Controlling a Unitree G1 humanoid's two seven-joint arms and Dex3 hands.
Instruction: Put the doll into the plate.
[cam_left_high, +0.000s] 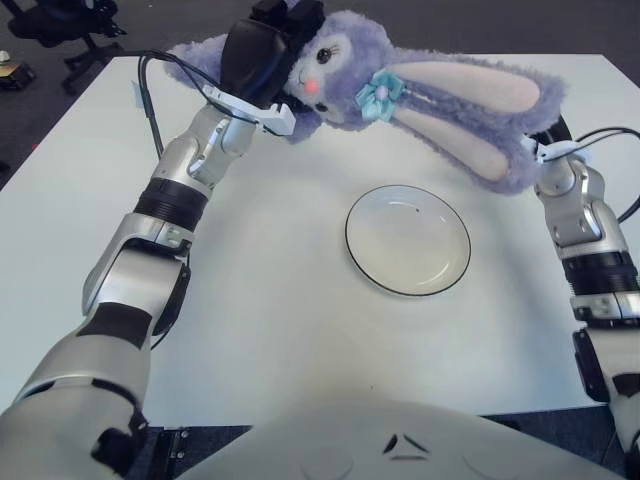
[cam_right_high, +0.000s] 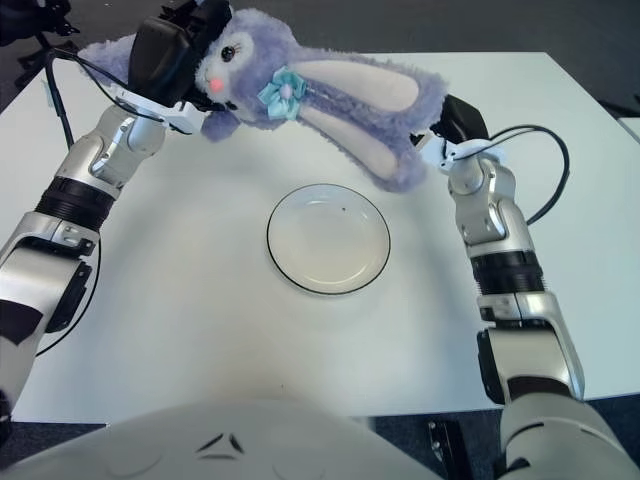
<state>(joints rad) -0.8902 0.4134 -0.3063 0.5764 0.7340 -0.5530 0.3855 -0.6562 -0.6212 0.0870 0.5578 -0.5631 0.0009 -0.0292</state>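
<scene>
A white counter (cam_left_high: 250, 330) seen from the robot's head, looking down; a purple plush rabbit doll (cam_left_high: 400, 95) with long pink-lined ears is held in the air above the far half of the counter, stretched sideways from the left hand toward the right; its face, with a pink nose and dark eye, points toward the left, and a pale blue flower bow (cam_left_high: 375, 97) sits at the base of its ears; the ears trail to the right.

The left hand (cam_left_high: 262, 55), black and bulky, is closed on the doll's head end near the far left part of the counter; the left arm reaches up from the near left edge.

The right hand (cam_right_high: 452, 122) is at the ear tips near the far right edge, mostly hidden behind the plush; it is not gripping the ear end, though the fingers themselves cannot be made out.

A round white plate (cam_left_high: 407, 240) with a thin dark rim lies flat on the counter right of centre, holding nothing; the doll hangs beyond it, toward the far edge, not touching it.
</scene>
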